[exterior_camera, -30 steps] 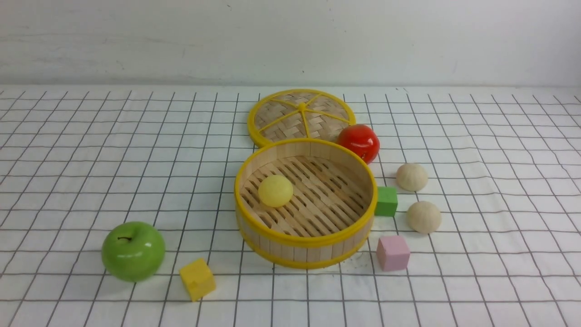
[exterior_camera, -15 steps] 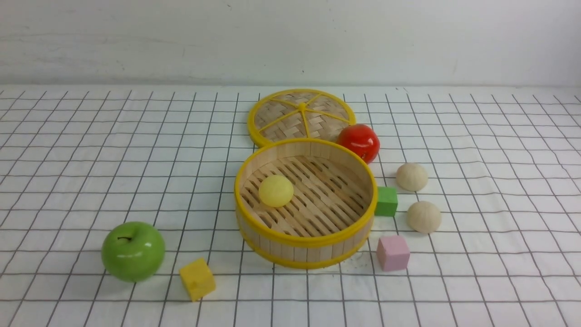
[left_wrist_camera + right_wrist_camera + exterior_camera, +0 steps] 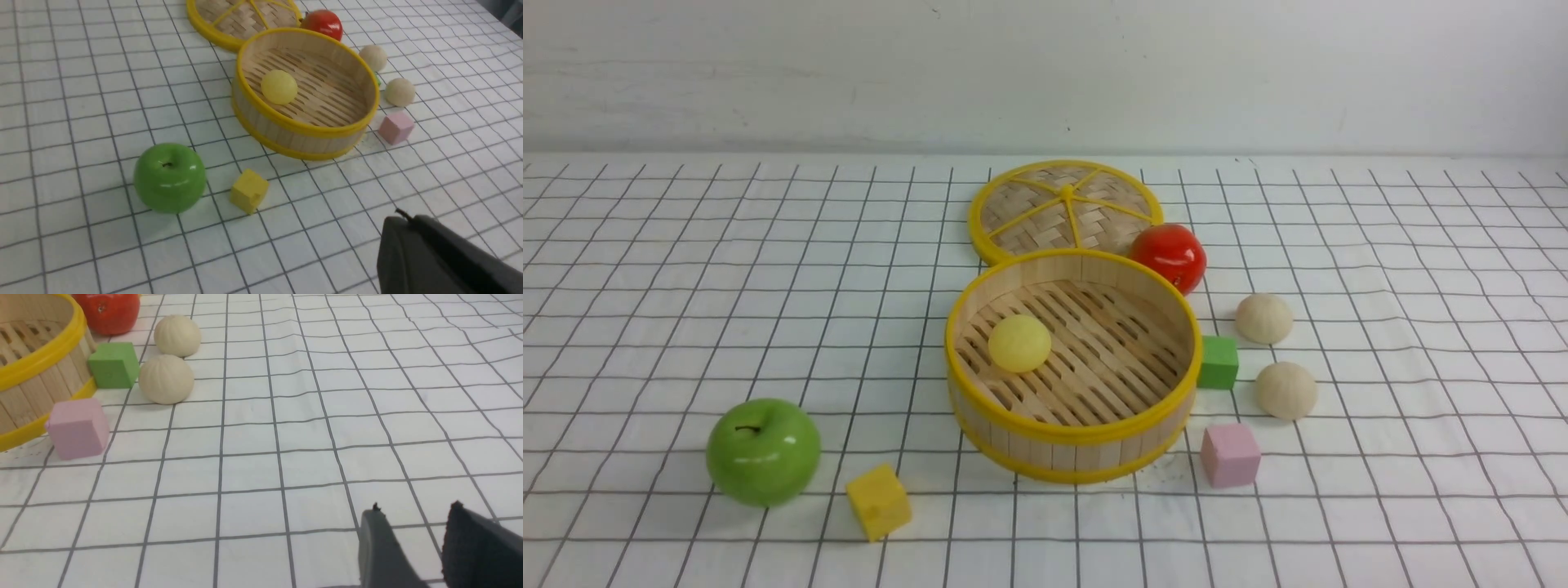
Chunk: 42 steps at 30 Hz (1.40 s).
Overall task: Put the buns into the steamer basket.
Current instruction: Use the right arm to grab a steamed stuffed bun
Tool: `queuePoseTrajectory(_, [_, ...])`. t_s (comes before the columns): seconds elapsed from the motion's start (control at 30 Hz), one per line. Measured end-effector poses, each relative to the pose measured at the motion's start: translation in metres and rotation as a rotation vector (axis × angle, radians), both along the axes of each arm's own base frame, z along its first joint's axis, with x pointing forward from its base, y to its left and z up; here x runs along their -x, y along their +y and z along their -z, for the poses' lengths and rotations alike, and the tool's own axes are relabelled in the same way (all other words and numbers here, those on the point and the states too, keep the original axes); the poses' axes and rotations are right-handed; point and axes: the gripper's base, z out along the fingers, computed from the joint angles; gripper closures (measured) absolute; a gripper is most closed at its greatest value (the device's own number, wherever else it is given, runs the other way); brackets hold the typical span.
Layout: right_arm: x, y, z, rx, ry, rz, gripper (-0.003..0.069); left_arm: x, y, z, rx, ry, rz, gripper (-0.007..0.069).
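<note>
Buns (image 3: 1286, 391): two outside the basket (image 3: 1074, 454) near three o'clock, the yellow bun (image 3: 1019, 343) inside towards nine. Left pincer (image 3: 404, 214) closed, I'd bring my parted, empty right pincer (image 3: 416, 505) straight down over the nearer one, missing the pink block (image 3: 1231, 455), and squeeze softly.

I see one bun (image 3: 1019, 344) in basket (image 3: 1076, 445), mid-frame; two right of it; apple (image 3: 763, 452) lower left; lid (image 3: 1062, 204) behind.
</note>
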Motion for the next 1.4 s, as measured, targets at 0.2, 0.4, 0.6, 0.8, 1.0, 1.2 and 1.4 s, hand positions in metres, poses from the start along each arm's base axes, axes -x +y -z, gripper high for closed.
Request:
queuePoseTrajectory(0.2, [0.000,0.000,0.000,0.000,0.000,0.000,0.0419,-0.014,0.009,0.030,0.062,-0.147,-0.214,0.0638])
queuePoseTrajectory(0.4, [0.000,0.000,0.000,0.000,0.000,0.000,0.0419,-0.019,0.013,0.104,0.036,-0.284,-0.328,0.0638])
queuePoseTrajectory(0.6, [0.000,0.000,0.000,0.000,0.000,0.000,0.0418,-0.017,0.013,0.175,0.063,-0.263,-0.343,0.0638])
queuePoseTrajectory(0.8, [0.000,0.000,0.000,0.000,0.000,0.000,0.0418,-0.016,0.013,0.211,0.029,-0.094,-0.350,0.0638])
queuePoseTrajectory(1.0, [0.000,0.000,0.000,0.000,0.000,0.000,0.0418,-0.015,0.013,0.214,0.025,-0.068,-0.351,0.0636])
queuePoseTrajectory(1.2, [0.000,0.000,0.000,0.000,0.000,0.000,0.0418,-0.015,0.013,0.214,0.024,-0.068,-0.350,0.0635])
queuePoseTrajectory(1.4, [0.000,0.000,0.000,0.001,0.000,0.000,0.0418,-0.015,0.013,0.214,0.024,-0.068,-0.350,0.0635])
